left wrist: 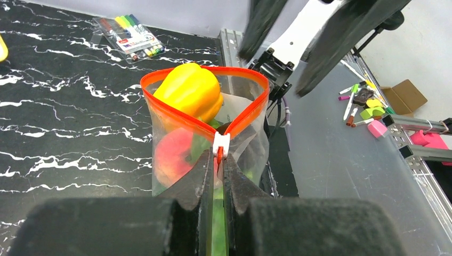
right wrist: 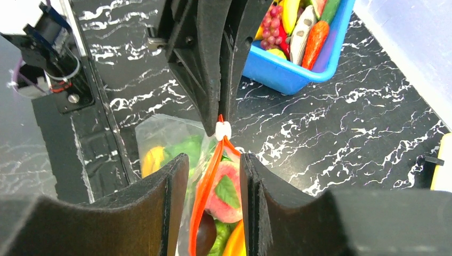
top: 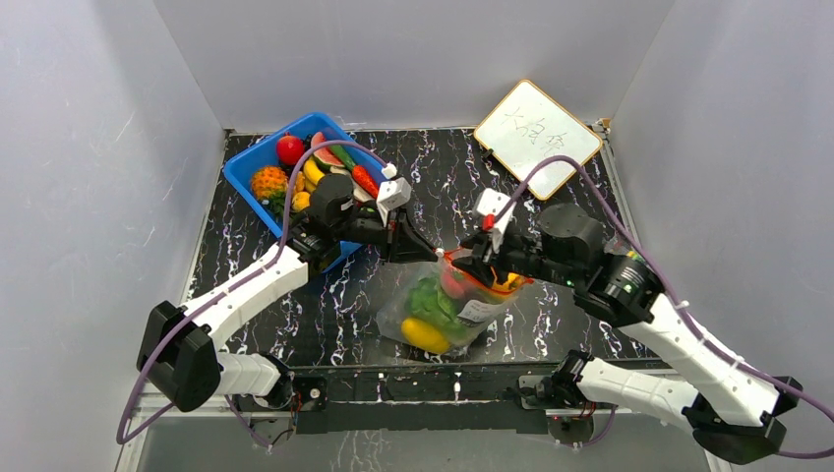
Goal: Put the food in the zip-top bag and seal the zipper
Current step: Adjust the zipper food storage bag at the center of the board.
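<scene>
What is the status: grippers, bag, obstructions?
Left gripper shut on zipper end. Right gripper open astride zipper. Zip-top bag unsealed, food inside. Nothing blocking.

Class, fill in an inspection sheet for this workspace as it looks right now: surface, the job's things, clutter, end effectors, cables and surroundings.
Surface: black marbled table.
Job's things: clear bag at centre, mouth open, zipper unsealed; yellow pepper sits at the mouth, more food inside.
Clutter: blue bin of toy food, whiteboard, marker pack.
End effectors: left end effector shut on the zipper beside its white slider; right end effector open, straddling the bag's mouth.
Cables: purple cables arch high over the table.
Surroundings: pale walls; pens and blocks beyond the table edge.
</scene>
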`<state>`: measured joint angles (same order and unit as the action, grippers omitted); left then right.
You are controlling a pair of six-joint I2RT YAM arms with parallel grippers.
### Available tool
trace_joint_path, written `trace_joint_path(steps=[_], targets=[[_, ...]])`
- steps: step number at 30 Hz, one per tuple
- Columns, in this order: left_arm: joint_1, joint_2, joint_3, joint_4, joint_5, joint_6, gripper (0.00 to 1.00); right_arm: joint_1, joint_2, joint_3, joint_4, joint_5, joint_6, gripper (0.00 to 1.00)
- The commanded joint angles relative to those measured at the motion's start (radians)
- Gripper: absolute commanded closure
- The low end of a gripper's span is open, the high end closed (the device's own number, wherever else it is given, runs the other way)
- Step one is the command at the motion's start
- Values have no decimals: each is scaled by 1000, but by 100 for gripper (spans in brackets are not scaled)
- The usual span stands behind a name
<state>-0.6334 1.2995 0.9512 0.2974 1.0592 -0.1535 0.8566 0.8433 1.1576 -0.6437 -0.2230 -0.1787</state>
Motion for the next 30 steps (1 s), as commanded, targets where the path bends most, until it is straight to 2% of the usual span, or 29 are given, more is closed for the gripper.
trace_joint_path(steps=[1, 8, 20, 24, 28, 30], targets=[[-6, -59, 10, 72, 74, 37, 100, 1, 60, 48, 59, -10, -81, 61], [-6, -80, -11, 106, 120, 61, 100, 1, 106, 61, 59, -49, -161, 67], [-7, -80, -9, 124, 127, 51, 100, 1, 154, 65, 88, -116, -177, 69], [-7, -81, -9, 118, 131, 54, 100, 1, 164, 61, 97, -131, -182, 77], [-8, -90, -9, 83, 130, 81, 100, 1, 155, 52, 108, -131, -188, 100], [-6, -93, -9, 48, 124, 86, 100, 1, 141, 45, 111, -127, -188, 100]])
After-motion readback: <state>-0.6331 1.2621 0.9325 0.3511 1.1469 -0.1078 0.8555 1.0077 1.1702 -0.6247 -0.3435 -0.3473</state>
